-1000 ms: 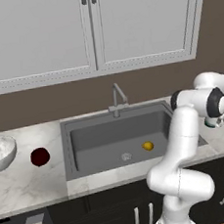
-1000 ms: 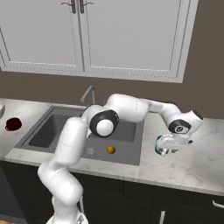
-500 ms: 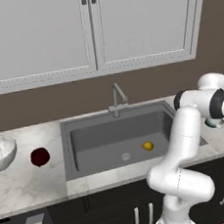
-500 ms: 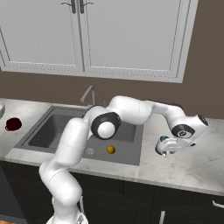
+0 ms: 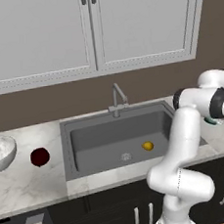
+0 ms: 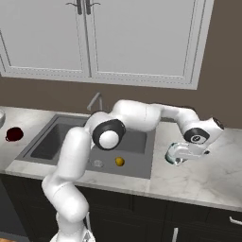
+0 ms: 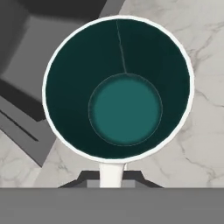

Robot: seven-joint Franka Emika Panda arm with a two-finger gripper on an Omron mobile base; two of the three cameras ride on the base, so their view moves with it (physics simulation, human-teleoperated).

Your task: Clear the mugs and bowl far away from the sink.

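Writing, brand marks and labels: you will find none legible on any mug, the bowl, the sink or the cupboards.

Your fingers (image 6: 181, 158) have the teal mug (image 7: 118, 89) by its white handle (image 7: 112, 174): in the hand view the two dark tips stand nearly shut against that handle on either side, and you look straight down into the mug's dark teal inside, ringed by a thin white rim. The mug sits on the marble tabletop (image 6: 208, 179) just beside the right edge of the sink (image 5: 117, 138); in the left base view a sliver of teal shows past the wrist at the far right. You cannot tell from these views whether the mug rests on the tabletop or hangs just above it.

On the other side of the sink, the dark red mug (image 5: 40, 156) stands on the tabletop near the basin's left edge, and the white-grey bowl (image 5: 0, 152) sits further left, apart from it. A small yellow fruit (image 5: 147, 146) lies in the basin near the drain (image 5: 126, 156). The metal faucet (image 5: 117, 97) rises behind the basin, under the pale cupboards (image 5: 92, 27).
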